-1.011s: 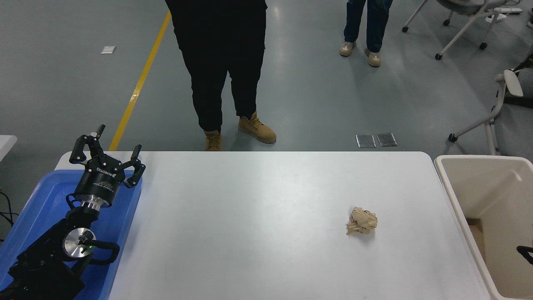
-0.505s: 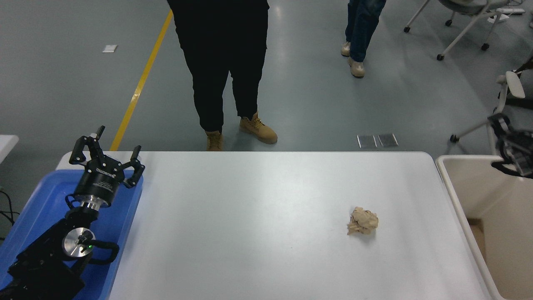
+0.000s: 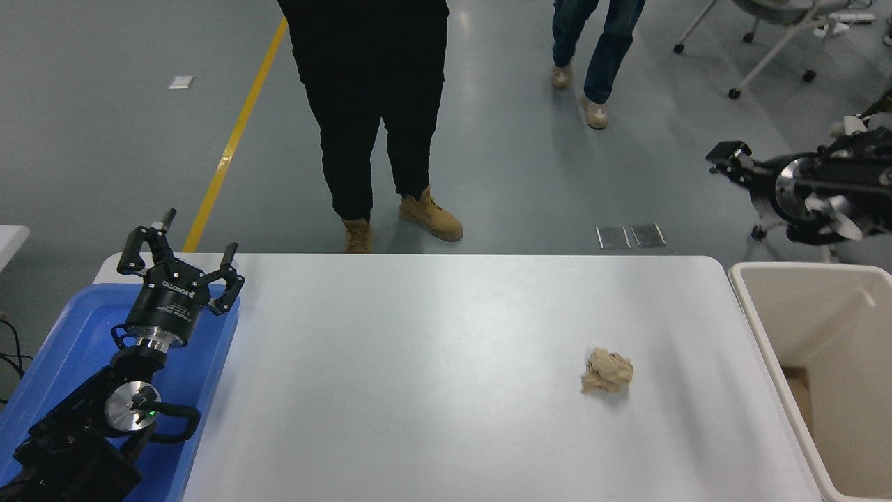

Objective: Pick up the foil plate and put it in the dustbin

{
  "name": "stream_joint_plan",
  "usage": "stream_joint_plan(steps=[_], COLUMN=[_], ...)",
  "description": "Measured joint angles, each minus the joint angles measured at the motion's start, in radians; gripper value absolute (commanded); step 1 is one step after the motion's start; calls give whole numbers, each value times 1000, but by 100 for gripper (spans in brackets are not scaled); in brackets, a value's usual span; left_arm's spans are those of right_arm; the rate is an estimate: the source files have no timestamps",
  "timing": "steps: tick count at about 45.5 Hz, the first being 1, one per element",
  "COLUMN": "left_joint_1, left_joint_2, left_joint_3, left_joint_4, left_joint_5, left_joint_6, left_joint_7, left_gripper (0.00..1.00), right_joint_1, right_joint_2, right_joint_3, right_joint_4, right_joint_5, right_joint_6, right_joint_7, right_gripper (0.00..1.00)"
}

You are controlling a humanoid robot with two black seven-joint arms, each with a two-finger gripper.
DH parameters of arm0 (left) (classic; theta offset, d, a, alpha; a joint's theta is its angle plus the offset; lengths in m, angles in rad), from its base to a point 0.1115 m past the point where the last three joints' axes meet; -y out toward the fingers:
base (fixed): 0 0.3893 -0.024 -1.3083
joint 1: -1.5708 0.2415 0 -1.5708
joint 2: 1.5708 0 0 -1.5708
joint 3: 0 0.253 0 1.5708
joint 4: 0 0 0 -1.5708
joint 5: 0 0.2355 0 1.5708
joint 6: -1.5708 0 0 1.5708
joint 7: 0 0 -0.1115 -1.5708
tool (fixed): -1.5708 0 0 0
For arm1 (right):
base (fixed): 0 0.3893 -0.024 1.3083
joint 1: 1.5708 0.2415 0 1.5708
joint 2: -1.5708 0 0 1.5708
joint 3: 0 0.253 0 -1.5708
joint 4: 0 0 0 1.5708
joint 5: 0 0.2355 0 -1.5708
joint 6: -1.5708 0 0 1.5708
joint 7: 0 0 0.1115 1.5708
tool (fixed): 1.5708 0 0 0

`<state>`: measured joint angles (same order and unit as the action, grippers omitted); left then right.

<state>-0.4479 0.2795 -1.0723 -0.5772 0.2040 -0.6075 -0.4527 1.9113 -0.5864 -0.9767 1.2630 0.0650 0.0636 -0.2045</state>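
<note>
- Parked at lower left over blue plastic tray (image 3: 63, 341): left claw (image 3: 180, 258), spread open, empty.
- Lower centre-right of white worktop (image 3: 418, 376): crumpled tan paper ball (image 3: 607, 371).
- Right edge, raised above beige plastic dustbin (image 3: 766, 328): right claw (image 3: 728, 157), blurred, open or closed impossible to tell.
- No foil plate visible anywhere; perhaps already binned, unconfirmed.

You are looking at a white rectangular table (image 3: 418, 390) with rounded corners. On it, toward the right edge, lies a small crumpled tan paper ball (image 3: 607, 371). A blue plastic tray (image 3: 77, 335) overlaps the table's left edge near the far left corner.
</note>
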Motion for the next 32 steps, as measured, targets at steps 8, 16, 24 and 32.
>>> stream_joint_plan(steps=[8, 16, 24, 32], left_joint_1=[0, 0, 0, 0], left_joint_2=[1, 1, 1, 1], left_joint_3=[0, 0, 0, 0], left_joint_4=[0, 0, 0, 0], left_joint_5=[0, 0, 0, 0], left_joint_6=[0, 0, 0, 0], left_joint_7=[-1, -1, -1, -1], left_gripper=[98, 98, 98, 98], right_joint_1=[161, 287, 381, 434], right_joint_2=[-37, -62, -82, -91], right_joint_3=[-42, -92, -142, -168], right_joint_4=[144, 256, 333, 372], right_joint_5=[-24, -42, -85, -151], right_joint_6=[164, 304, 443, 528], right_joint_7=[-1, -2, -2, -2], right_gripper=[100, 100, 100, 100])
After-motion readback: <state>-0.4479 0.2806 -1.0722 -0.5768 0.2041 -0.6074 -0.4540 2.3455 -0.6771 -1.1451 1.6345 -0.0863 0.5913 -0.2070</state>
